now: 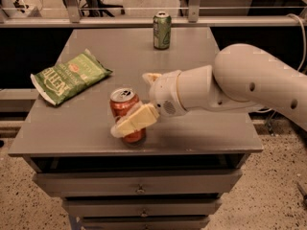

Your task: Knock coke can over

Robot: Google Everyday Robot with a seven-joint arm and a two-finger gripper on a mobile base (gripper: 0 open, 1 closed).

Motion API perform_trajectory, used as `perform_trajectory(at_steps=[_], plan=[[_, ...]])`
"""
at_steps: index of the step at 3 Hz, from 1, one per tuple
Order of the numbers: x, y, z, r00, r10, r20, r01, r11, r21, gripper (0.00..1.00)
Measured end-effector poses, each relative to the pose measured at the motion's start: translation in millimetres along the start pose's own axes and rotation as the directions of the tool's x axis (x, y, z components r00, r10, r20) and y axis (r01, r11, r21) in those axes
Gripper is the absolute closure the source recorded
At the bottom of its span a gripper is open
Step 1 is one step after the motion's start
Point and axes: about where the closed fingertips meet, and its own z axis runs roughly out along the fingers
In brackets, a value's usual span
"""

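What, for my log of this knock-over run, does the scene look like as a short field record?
coke can: tilting to the left, near the table's front edge
gripper: open, straddling the coke can from its right; one finger crosses the can's front, the other is behind it
green can: upright, far edge
green chip bag: lying flat, left side
table: grey, drawers below
task status: can not yet knocked over

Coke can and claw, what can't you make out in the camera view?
- Small red aluminium coke can: lettering hidden behind the claw's near finger.
- Claw, open at the can: far finger mostly hidden by the wrist; contact unclear.
- White robot arm: cut off by the right edge.
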Motion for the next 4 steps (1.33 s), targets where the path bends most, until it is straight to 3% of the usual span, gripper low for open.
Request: perform_trajectory(at_steps=[1, 2, 3, 4], plan=[[-30, -42, 5, 0.999, -0.003, 0.042, 0.001, 0.9984, 0.056, 0.0], [-56, -87, 9, 0.997, 0.028, 0.077, -0.037, 0.9917, 0.123, 0.0], [-56, -113, 3, 0.993, 0.059, 0.103, -0.075, 0.9839, 0.162, 0.0], [-40, -120, -14, 0.993, 0.06, 0.104, -0.077, 0.9822, 0.171, 0.0]])
